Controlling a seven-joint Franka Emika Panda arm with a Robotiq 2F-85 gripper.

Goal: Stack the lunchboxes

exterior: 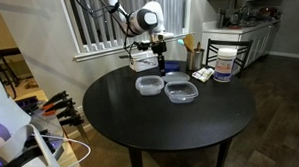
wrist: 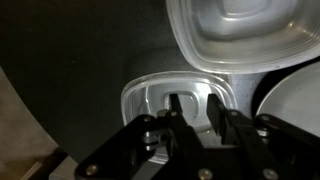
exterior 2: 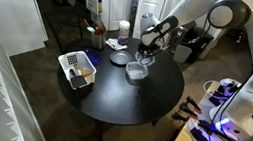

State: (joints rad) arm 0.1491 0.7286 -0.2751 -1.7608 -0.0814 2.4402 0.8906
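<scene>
Two clear plastic lunchboxes lie side by side on the round black table (exterior: 171, 123), one (exterior: 148, 85) beside the other (exterior: 181, 90). Both also show in an exterior view, the first (exterior 2: 118, 58) and the second (exterior 2: 136, 71). My gripper (exterior: 161, 67) hangs just above and behind them, seen again (exterior 2: 146, 57). In the wrist view the gripper (wrist: 197, 108) hovers over one lunchbox (wrist: 145, 100), its dark fingers (wrist: 215, 108) parted with only the box's floor showing in the gap. Another lunchbox (wrist: 240, 30) fills the top of that view.
A white basket-like tray (exterior 2: 78, 70) stands near the table's edge. A tall white labelled tub (exterior: 225, 63) and a holder of utensils (exterior: 197, 64) stand on the table's far side. A pale rounded shape (wrist: 295, 100) sits at the wrist view's right edge.
</scene>
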